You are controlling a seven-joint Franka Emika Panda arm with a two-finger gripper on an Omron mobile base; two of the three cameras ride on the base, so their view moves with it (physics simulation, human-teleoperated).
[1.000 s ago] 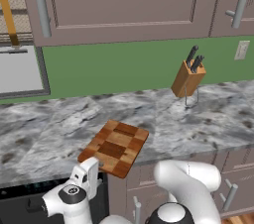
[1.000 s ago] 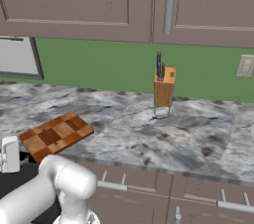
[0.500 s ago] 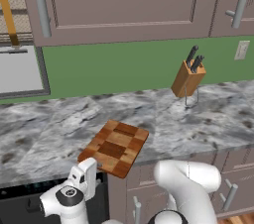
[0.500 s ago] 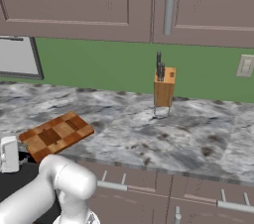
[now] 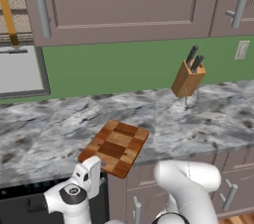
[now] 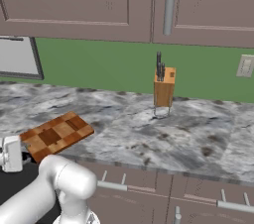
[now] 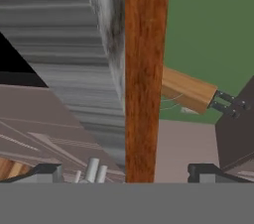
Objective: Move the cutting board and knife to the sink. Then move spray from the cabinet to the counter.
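The checkered wooden cutting board (image 5: pixel 115 147) (image 6: pixel 57 133) lies on the marbled counter (image 5: pixel 198 119) (image 6: pixel 198 139), its near corner over the front edge. My gripper (image 5: pixel 94 164) (image 6: pixel 14 152) sits low at that near-left corner. In the hand view my gripper (image 7: pixel 126 173) is open, and the cutting board's brown edge (image 7: pixel 144 69) runs up between the fingertips. Dark knife handles (image 5: pixel 194 57) (image 6: pixel 159 64) stick out of a wooden knife block (image 5: pixel 187 79) (image 6: pixel 163 88) (image 7: pixel 187 89) at the back of the counter. The sink, the spray and its cabinet are out of view.
Panelled wall cabinets with steel bar handles (image 5: pixel 124 0) (image 6: pixel 168 0) hang above a green backsplash. A grey framed panel (image 5: pixel 20 69) stands at the left. Drawers with steel handles (image 6: pixel 149 193) sit under the counter, and a black appliance front (image 5: pixel 20 205) is beside my hand.
The hand has barely shifted at the board's near corner. Its jaws stay open and the board has not moved.
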